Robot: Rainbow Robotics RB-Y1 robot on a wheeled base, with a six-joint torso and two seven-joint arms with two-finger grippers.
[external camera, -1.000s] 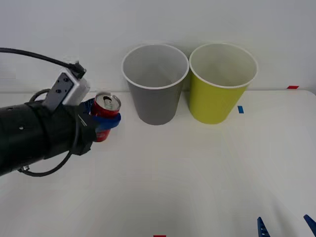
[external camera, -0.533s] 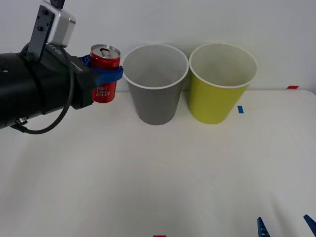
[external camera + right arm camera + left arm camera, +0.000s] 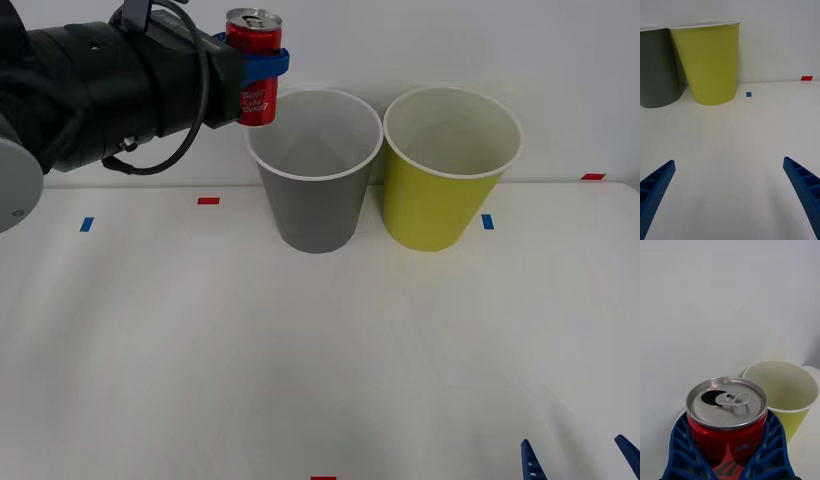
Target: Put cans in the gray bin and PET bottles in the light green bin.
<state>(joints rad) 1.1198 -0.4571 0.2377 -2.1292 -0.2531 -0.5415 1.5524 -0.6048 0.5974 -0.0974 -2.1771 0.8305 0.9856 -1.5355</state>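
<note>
Standing side by side and touching at the rims: gray bin [image 3: 316,175], then light green bin [image 3: 450,170] just beside it, both upright. Carrying upward and across from lower in the air a second ago to a spot now above the gray bin's left rim: left gripper [image 3: 262,66], pinching the red can [image 3: 254,66] upright around its middle. Possibly not yet centred over the opening, hard to judge from the front. Waiting well apart from the gray bin, spread wide: right gripper [image 3: 729,198].
</note>
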